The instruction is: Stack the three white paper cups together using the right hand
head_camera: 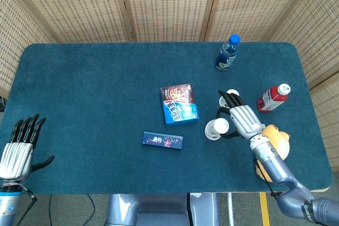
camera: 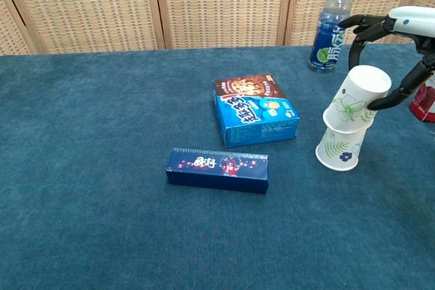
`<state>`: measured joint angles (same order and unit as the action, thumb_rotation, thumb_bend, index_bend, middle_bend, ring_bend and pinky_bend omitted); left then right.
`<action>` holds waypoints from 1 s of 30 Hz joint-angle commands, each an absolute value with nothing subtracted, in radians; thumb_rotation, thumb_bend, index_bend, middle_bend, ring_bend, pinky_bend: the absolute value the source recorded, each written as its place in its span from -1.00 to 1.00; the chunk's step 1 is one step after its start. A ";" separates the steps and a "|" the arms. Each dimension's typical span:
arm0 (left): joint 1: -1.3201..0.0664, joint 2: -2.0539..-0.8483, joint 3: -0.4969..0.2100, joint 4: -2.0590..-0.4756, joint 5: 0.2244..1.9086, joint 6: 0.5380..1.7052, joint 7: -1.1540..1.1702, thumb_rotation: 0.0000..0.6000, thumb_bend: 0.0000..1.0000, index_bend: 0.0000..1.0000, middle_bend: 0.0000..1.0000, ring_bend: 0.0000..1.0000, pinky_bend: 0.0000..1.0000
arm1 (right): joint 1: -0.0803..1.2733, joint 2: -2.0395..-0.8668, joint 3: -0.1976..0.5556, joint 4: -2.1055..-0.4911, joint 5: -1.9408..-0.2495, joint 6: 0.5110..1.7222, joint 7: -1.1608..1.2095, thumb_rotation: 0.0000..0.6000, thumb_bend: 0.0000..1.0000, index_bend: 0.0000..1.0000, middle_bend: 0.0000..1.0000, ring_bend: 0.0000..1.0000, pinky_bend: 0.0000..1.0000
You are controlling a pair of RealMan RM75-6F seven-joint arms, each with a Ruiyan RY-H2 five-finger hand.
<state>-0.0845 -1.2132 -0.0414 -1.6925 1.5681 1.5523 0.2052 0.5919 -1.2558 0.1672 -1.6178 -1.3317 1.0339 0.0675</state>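
Note:
In the chest view my right hand [camera: 401,52] grips a white paper cup [camera: 357,98] with a green flower print, thumb on one side and fingers over the other. The cup is tilted and its lower end rests on the top of a second white cup [camera: 338,149] standing on the blue cloth. In the head view the same hand [head_camera: 242,118] holds the cup [head_camera: 220,126] over the second cup [head_camera: 211,131]. A third white cup [head_camera: 232,94] shows just beyond the fingertips; the chest view hides it. My left hand [head_camera: 18,149] hangs with its fingers spread at the near left table edge.
A blue snack box [head_camera: 179,104] lies left of the cups, a slim dark box [head_camera: 162,139] nearer the front. A water bottle [head_camera: 226,54] stands at the back, a red bottle [head_camera: 273,98] lies to the right, and a yellow-orange object [head_camera: 278,140] sits under my right forearm.

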 commanded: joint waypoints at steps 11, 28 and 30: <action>-0.085 -1.215 -0.039 -1.692 1.571 1.551 0.207 1.00 -0.84 -1.00 -1.00 -1.00 -1.00 | 0.608 -1.327 0.163 -1.489 -1.292 0.988 0.068 1.00 -0.69 -0.09 -1.00 -1.00 -1.00; -0.088 -1.222 -0.041 -1.686 1.565 1.545 0.214 1.00 -0.84 -1.00 -1.00 -1.00 -1.00 | 0.621 -1.272 0.208 -1.512 -1.278 0.989 0.074 1.00 -0.69 -0.33 -1.00 -1.00 -1.00; -0.088 -1.222 -0.042 -1.686 1.565 1.545 0.215 1.00 -0.84 -1.00 -1.00 -1.00 -1.00 | 0.627 -1.268 0.217 -1.516 -1.270 0.985 0.064 1.00 -0.69 -0.33 -1.00 -1.00 -1.00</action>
